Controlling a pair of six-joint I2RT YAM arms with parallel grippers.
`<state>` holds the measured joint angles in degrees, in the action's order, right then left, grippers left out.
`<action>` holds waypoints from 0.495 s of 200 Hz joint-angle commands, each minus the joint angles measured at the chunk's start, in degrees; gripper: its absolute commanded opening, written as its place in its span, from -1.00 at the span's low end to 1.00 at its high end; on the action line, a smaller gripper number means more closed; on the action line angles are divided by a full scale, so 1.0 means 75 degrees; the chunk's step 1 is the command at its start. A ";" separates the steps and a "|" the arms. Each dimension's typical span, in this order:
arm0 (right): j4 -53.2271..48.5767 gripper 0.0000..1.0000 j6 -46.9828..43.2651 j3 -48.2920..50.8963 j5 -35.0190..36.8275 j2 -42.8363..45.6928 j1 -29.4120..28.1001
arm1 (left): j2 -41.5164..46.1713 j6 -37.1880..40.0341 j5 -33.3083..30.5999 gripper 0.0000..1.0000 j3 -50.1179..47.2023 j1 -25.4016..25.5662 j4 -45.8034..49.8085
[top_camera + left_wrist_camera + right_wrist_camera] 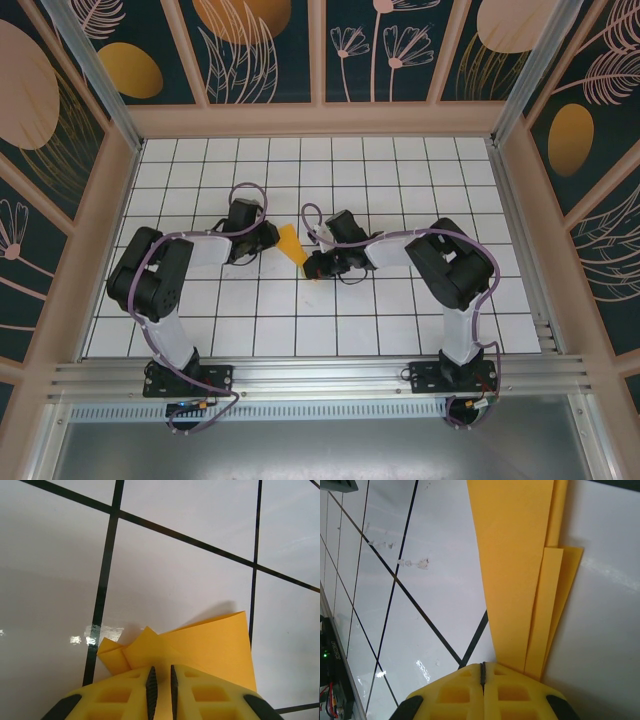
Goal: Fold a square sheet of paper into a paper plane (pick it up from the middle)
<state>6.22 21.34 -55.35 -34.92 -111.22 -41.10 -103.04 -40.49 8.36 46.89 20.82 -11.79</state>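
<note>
The square sheet of paper [290,244] is orange-yellow and folded into a narrow, layered, pointed shape between the two arms at mid-table. My left gripper [270,241] comes at it from the left. In the left wrist view its jaws [161,672] stand a narrow slit apart with the folded paper [210,645] just beyond their tips, not yet shut on it, and the paper's far flap lifts off the table. My right gripper [314,268] is at the paper's near end. Its pads [482,666] are pressed together, and the paper's long creased layers [515,570] pass beside and under its right finger.
The white tiled tabletop [400,180] with black grid lines stretches all round the arms. Wooden-framed wall panels [320,118] close in the back and both sides. A metal rail [320,375] holds both arm bases at the near edge.
</note>
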 commanded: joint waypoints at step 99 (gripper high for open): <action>-0.1311 -1.00 0.0058 0.0098 0.0702 -0.0078 0.0103 | 0.0326 0.0413 -0.1855 -0.35 0.0133 -0.0621 0.0213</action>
<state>6.17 21.54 -55.51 -35.00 -111.11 -41.06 -103.72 -38.17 0.78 48.56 17.54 -11.75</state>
